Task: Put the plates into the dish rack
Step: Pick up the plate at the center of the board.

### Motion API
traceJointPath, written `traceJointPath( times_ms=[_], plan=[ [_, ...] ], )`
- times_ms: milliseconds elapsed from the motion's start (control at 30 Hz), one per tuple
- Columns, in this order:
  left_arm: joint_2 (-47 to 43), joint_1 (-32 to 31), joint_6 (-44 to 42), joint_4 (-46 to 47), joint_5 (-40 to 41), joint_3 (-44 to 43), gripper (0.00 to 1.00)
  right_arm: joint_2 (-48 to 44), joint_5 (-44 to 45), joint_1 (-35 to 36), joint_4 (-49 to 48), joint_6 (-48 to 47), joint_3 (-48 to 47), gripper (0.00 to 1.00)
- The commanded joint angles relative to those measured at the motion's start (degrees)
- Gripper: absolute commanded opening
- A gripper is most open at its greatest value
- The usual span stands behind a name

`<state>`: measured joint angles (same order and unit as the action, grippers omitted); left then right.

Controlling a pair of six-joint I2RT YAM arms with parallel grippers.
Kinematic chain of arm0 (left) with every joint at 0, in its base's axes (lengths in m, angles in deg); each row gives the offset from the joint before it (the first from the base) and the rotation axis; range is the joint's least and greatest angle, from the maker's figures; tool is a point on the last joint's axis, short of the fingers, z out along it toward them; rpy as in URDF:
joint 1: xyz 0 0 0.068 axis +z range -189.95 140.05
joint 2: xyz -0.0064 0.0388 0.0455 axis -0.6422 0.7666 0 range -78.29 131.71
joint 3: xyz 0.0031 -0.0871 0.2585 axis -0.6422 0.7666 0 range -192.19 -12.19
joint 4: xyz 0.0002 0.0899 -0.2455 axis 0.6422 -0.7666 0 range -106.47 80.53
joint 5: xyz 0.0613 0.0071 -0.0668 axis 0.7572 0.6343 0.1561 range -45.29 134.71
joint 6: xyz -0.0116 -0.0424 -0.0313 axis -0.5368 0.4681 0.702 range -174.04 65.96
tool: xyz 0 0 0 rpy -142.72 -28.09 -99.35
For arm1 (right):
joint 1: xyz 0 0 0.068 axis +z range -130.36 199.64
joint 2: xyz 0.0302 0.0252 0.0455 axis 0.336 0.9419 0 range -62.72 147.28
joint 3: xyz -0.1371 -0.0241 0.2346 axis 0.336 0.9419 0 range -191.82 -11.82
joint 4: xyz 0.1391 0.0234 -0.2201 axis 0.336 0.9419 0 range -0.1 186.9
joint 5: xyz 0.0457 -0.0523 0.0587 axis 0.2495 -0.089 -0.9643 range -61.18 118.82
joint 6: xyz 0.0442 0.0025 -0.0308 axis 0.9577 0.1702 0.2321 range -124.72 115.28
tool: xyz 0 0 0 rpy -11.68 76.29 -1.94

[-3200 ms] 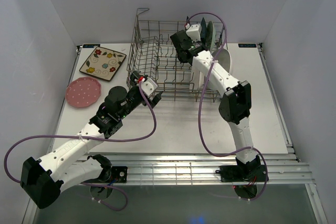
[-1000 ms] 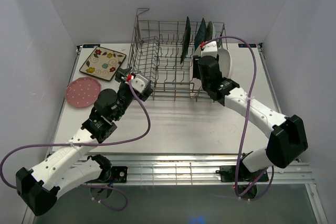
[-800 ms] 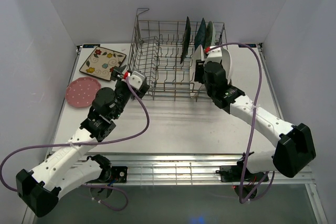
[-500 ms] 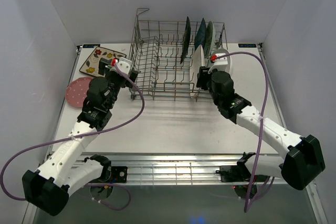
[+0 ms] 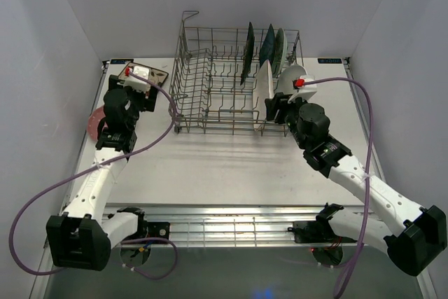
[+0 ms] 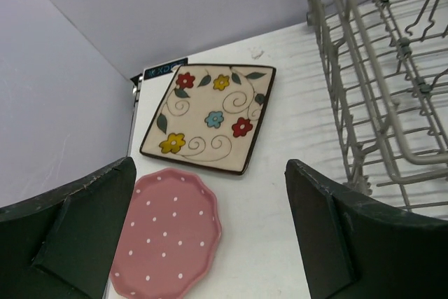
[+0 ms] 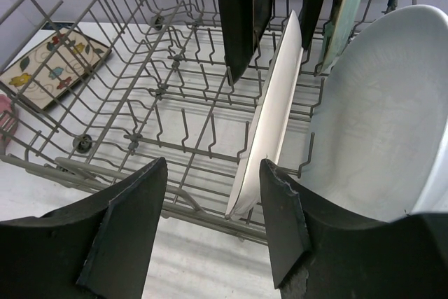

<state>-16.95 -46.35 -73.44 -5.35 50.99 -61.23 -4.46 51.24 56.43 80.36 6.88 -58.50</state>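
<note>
The grey wire dish rack stands at the table's back. In it stand a dark square plate, a teal plate, a mint-green plate, a white rectangular plate and a white oval plate. My right gripper is open and empty just in front of the rack, facing the white rectangular plate. My left gripper is open and empty above the cream floral plate and the pink dotted plate, which lie flat on the table.
The rack's left wall is close to the right of my left gripper. The left enclosure wall is beside the pink plate. A purple cable hangs from each arm.
My left arm has swung left from the rack's front corner to over the two plates on the table. My right gripper has drawn back out of the rack, with the white rectangular plate standing there.
</note>
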Motion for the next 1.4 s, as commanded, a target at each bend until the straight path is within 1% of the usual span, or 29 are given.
traceJointPath(
  times_ms=[0, 167, 200, 233, 333, 433, 600, 767, 933, 1033, 1267, 1367],
  plan=[
    [2.37, 2.61, 0.15, -0.26, -2.15, 0.08, 0.98, -2.18, -2.11, 0.21, -1.89, 0.36, 0.44, 0.62],
    [5.54, 6.04, -1.17, 3.61, -1.01, 3.77, 0.98, -4.03, -2.73, 0.21, -1.8, 0.36, 1.5, 0.63],
    [6.24, 6.22, -1.17, 3.7, -1.1, 3.86, 0.98, -4.55, -2.73, 0.21, -1.8, 0.27, 1.67, 0.63],
    [7.73, 8.39, -1.34, 3.62, -1.45, 3.86, 0.98, -4.73, -2.64, 0.21, -1.8, 0.27, 1.94, 0.63],
    [11.15, 10.34, -1.35, 3.17, -2.32, 3.6, 0.98, -5.26, -2.81, 0.21, -1.8, 0.27, 2.2, 0.64],
    [13.88, 11.22, -2.13, 3.44, -2.33, 3.51, 0.98, -5.17, -3.08, 0.21, -1.97, 0.18, 2.2, 0.64],
    [19.6, 11.67, -3.54, 3.44, -0.83, 2.28, 0.98, -4.21, -4.04, 0.21, -2.15, 0.01, 1.67, 0.65],
    [23.47, 11.75, -3.63, -0.16, -2.59, 0.79, 0.98, -3.33, -3.78, 0.21, -2.59, 0.01, 2.03, 0.66],
    [27.24, 11.75, -4.07, 0.54, -0.4, 1.05, 0.98, -3.24, -4.22, 0.21, -2.59, -0.08, 2.29, 0.66],
    [29.53, 11.75, -4.24, 1.59, 0.83, 0.87, 0.98, -3.94, -4.22, 0.21, -2.76, 0.09, 2.9, 0.65],
    [34.01, 11.75, -5.38, 0.72, 1.62, -1.94, 0.98, -7.89, -4.05, 0.21, -4.35, 0.53, 5.63, 0.65],
    [35.33, 11.93, -6.0, 0.54, 1.71, -2.73, 0.95, -8.86, -3.96, 0.21, -4.0, 0.45, 5.89, 0.66]
  ],
)
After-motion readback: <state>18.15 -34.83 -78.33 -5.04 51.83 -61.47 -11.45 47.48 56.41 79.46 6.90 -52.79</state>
